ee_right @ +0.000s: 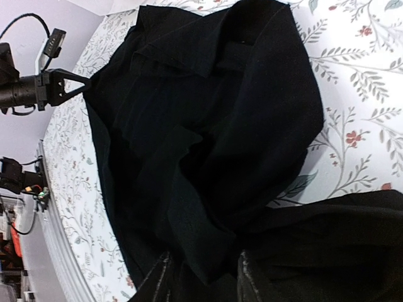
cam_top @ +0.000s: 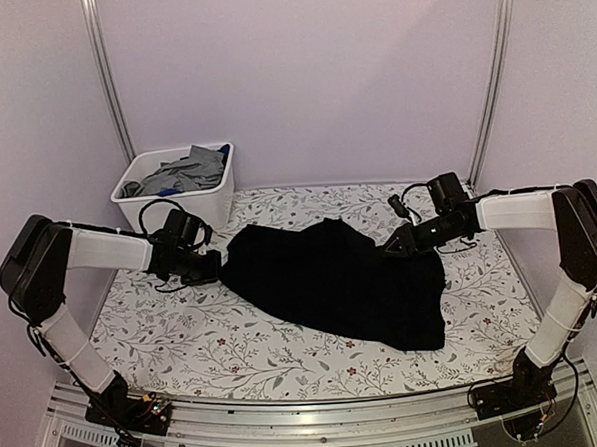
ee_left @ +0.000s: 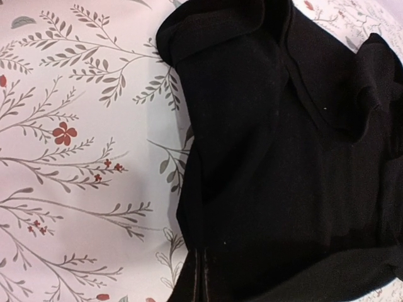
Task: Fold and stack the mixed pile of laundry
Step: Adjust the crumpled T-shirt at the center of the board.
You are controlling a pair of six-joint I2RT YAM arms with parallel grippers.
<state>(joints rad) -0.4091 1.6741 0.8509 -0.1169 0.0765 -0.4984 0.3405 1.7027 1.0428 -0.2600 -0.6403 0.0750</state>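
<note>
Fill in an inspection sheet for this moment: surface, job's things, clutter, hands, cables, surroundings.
Surface: floral tablecloth, lying flat.
Job's things: black garment spread rumpled mid-table; grey clothes heaped in the white bin at the far left corner.
Clutter: nothing seen.
Hands: left hand shut at the garment's left edge; right hand open at its far right edge, with cloth bunched inside it.
Cables: left wrist cable and right wrist cable, both black and looped.
Surroundings: plain pale walls; metal frame posts.
</note>
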